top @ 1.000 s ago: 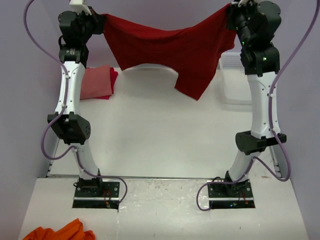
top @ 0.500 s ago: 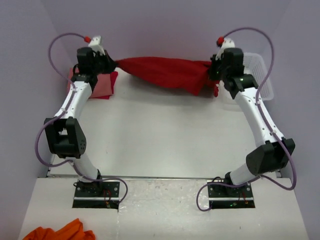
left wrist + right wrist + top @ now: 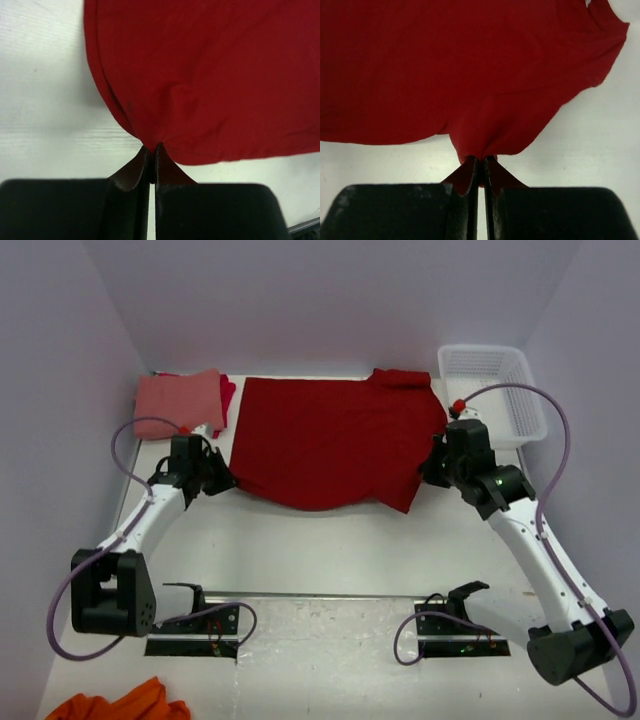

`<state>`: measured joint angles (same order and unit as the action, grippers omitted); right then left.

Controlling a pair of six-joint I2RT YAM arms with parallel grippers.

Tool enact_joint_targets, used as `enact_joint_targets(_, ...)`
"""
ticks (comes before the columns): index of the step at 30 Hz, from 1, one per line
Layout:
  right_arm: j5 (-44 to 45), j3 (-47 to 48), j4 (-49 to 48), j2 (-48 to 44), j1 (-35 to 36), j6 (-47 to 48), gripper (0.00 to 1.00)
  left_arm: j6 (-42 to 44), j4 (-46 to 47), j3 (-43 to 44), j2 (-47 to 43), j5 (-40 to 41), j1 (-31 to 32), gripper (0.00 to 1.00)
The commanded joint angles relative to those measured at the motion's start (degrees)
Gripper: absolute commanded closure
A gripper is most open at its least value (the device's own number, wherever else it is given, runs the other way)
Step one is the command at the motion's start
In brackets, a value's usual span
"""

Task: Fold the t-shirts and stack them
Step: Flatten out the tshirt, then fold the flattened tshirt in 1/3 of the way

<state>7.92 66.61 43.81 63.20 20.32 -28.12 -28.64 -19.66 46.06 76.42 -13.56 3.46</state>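
- Top external view: the dark red t-shirt (image 3: 330,440) is spread out over the far middle part of the white table (image 3: 330,550), its near edge held up, with a sleeve reaching toward the far right.
- The left gripper (image 3: 225,480) sits low at the shirt's near left corner. The right gripper (image 3: 432,468) sits higher, at its near right corner.
- Left wrist view: the two dark fingers (image 3: 131,172) are pressed together with almost no gap, and a pinch of the dark red cloth's hem is caught between their tips. The cloth gathers into small creases at that point.
- Right wrist view: the fingers (image 3: 462,177) are likewise closed tight on a bunched corner of the same shirt, which slopes down toward the table beyond them.
- The salmon-pink t-shirt (image 3: 180,403) lies folded at the far left, just beside the spread shirt. It rests on the brighter red t-shirt (image 3: 229,395), of which only a strip along the right edge shows.
- A white plastic basket (image 3: 490,380) stands at the far right corner, near the dark red sleeve.
- A crumpled orange cloth (image 3: 115,706) lies at the near left, in front of the arm bases.
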Motion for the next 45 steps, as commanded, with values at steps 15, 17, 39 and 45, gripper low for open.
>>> enact_joint_targets(15, 3.23, -15.81, 12.70, -13.63, 0.69, -11.26, 1.00, -6.86, -15.23, -6.69, -13.76, 9.78, 0.05, 1.00)
enact_joint_targets(17, 3.41, -15.98, 12.61, -12.41, 0.78, -10.91, 1.00, -6.78, -14.97, -5.99, -13.58, 10.66, 0.05, 1.00)
enact_joint_targets(39, 3.33, -10.79, 10.15, -1.14, -0.01, -11.08, 1.00, -3.52, -14.00, -0.54, -1.97, 10.93, -0.04, 1.00)
enact_joint_targets(45, 3.07, -10.89, 14.53, -6.41, -0.01, -11.96, 1.00, -4.14, -17.86, -2.29, -7.68, 11.19, -0.04, 1.00)
